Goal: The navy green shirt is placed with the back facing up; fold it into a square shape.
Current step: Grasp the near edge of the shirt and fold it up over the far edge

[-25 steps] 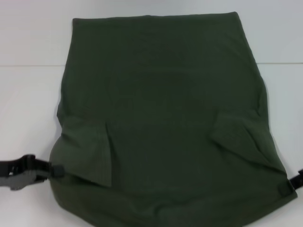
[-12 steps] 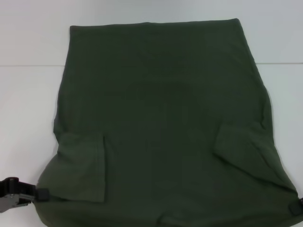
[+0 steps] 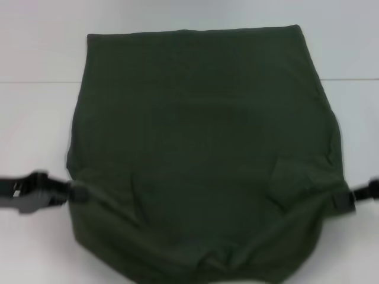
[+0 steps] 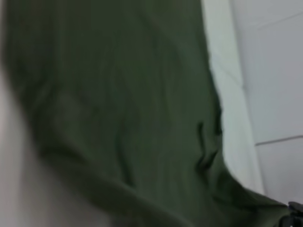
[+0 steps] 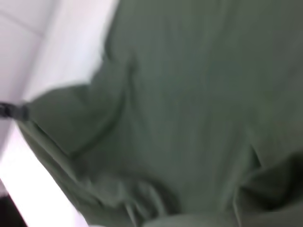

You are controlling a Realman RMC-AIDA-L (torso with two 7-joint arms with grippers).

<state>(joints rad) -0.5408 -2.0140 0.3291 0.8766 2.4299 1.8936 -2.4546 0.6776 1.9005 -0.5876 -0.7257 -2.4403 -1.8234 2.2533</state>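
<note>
The navy green shirt (image 3: 195,118) lies plain side up on the white table (image 3: 35,130), with its far hem flat and straight. My left gripper (image 3: 76,194) is shut on the shirt's near left edge. My right gripper (image 3: 343,200) is shut on its near right edge. Both hold that end raised, and the cloth between them sags in a curve toward the near side. A folded-in sleeve shows as a crease near the right gripper. The left wrist view (image 4: 118,94) and the right wrist view (image 5: 189,94) are filled with hanging green cloth.
The white table shows bare on both sides of the shirt and beyond its far hem. A seam line (image 3: 35,81) crosses the surface at the back. No other objects are in view.
Both grippers dipped toward the near edge half a second ago. They now sit higher and farther in, carrying the shirt's near end up. The sleeve flaps are partly covered by the lifted cloth.
</note>
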